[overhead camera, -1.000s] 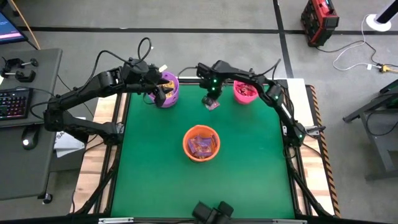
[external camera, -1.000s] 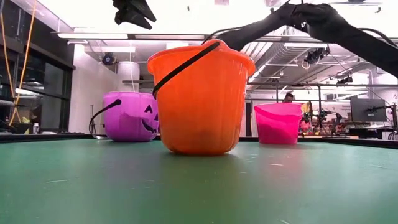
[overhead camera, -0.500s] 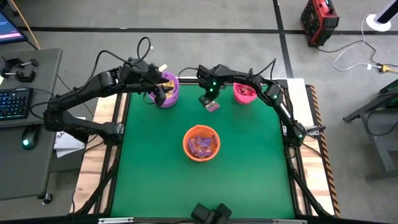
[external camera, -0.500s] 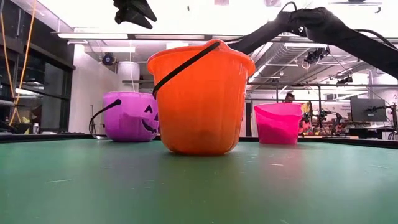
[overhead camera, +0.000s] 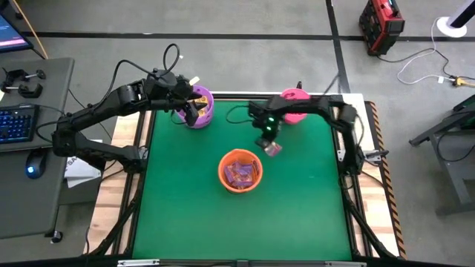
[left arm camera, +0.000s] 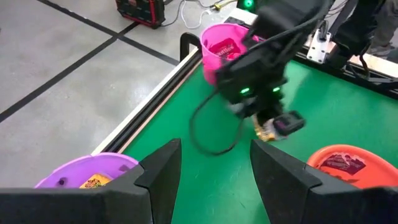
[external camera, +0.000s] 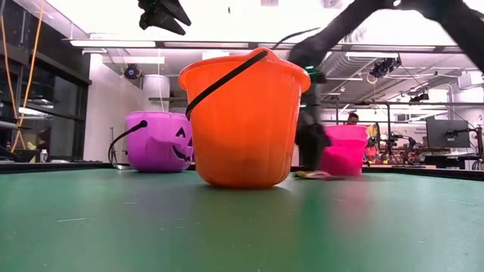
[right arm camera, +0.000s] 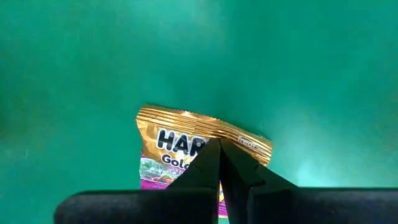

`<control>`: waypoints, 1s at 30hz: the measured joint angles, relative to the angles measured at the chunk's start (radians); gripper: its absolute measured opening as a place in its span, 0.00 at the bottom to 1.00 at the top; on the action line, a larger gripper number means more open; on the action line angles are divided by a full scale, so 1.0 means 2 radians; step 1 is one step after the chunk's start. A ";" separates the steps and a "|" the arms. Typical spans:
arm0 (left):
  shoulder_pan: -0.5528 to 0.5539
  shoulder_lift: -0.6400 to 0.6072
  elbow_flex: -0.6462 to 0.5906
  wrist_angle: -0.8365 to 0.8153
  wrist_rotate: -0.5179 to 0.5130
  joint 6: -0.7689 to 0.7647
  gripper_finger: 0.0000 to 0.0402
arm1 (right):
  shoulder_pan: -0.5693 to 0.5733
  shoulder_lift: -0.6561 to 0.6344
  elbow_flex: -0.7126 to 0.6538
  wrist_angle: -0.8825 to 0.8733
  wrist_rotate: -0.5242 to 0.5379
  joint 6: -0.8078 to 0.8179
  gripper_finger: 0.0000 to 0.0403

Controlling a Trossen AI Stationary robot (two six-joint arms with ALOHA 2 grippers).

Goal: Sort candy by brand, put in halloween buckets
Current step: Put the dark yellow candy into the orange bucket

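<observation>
My right gripper (overhead camera: 269, 139) is shut on a gold candy packet (right arm camera: 202, 140) printed with purple and green. It hangs low over the green table, between the orange bucket (overhead camera: 240, 170) and the pink bucket (overhead camera: 295, 104). In the low view the packet (external camera: 316, 175) shows just right of the orange bucket (external camera: 243, 121). My left gripper (left arm camera: 214, 180) is open and empty, high above the purple bucket (overhead camera: 199, 107), which holds yellow packets. The orange bucket holds purple packets and the pink one red packets. My right gripper pinches the gold packet between its two fingers (right arm camera: 219, 163) at the middle of one short edge (right arm camera: 214, 138), coming from above and pointing down. The packet hangs below the fingers close to the table; whether its lower end touches the table I cannot tell.
All three buckets stand upright on the green table (overhead camera: 297, 215), the purple and pink ones near the far edge and the orange one in the middle. The orange bucket's black handle (external camera: 223, 79) lies across its front. Bare green surface lies toward the near edge.
My right gripper, still shut on the packet, has moved from between the purple and pink buckets toward the near edge and to the right. It has come down beside the orange bucket, so it now shows in the low view.
</observation>
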 joint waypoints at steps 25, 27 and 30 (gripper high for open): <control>0.000 0.000 0.000 0.033 0.001 -0.005 0.45 | 0.162 -0.313 -0.273 0.162 0.078 0.071 0.44; 0.000 0.000 0.000 0.033 0.007 -0.006 0.45 | 0.163 -0.294 -0.272 0.170 0.082 0.042 0.58; 0.000 -0.003 0.000 0.031 0.031 -0.021 0.45 | 0.163 -0.267 -0.272 0.170 0.096 0.005 0.73</control>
